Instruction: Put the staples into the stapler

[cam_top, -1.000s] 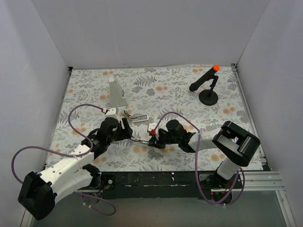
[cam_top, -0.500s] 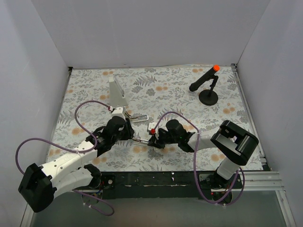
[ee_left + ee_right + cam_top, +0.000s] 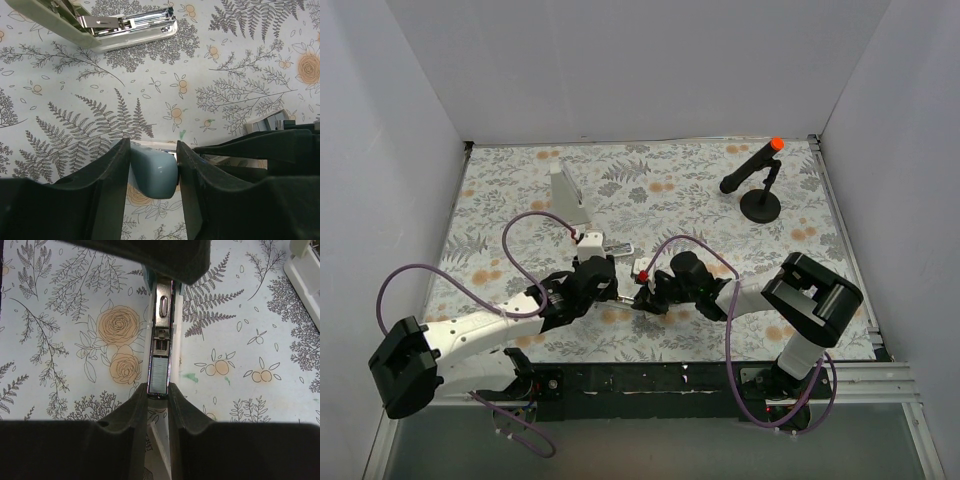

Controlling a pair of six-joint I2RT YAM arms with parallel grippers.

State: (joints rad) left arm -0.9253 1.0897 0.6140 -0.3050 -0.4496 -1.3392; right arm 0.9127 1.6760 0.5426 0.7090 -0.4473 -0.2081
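With the left gripper (image 3: 153, 150) closing on the blue stapler (image 3: 155, 176) and the right gripper (image 3: 158, 390) pinching its open rail (image 3: 161, 310), where the staples (image 3: 159, 372) seem seated, the closing move needs both ends level.

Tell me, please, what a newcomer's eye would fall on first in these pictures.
Mid-table, the left arm and right arm meet, the left jaws still part open, the right shut on one end of a slim stapler with its channel exposed. Behind it lies a second, opened stapler; an orange-tipped black stand occupies the back right corner.
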